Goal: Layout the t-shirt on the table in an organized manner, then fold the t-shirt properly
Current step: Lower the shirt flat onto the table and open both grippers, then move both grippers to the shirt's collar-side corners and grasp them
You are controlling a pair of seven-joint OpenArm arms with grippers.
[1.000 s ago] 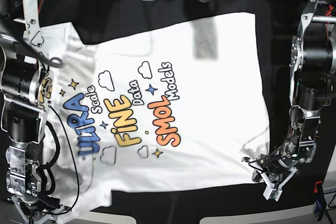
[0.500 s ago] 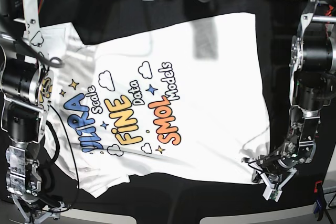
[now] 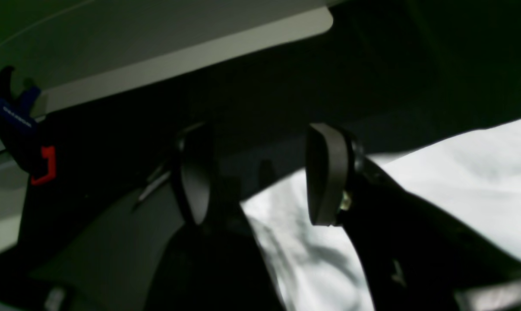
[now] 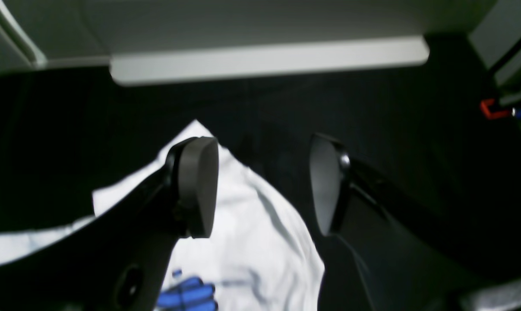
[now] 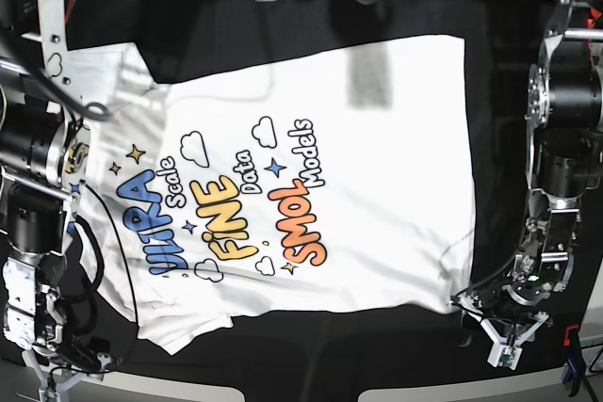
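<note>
Here we see the white cotton t-shirt [image 5: 311, 185] with the colourful cartoon print lying face up on the wide table [image 5: 283, 16] covered with black cloth. Our left gripper [image 3: 260, 177] stands released at the hem corner, nothing between its jaws. Our right gripper [image 4: 264, 185] is released too, above the sleeve edge.

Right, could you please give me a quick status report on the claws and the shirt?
Left claw open, empty, at hem corner. Right claw open, empty, over sleeve edge. T-shirt print up, mostly flat on table. Nothing in the way.
</note>
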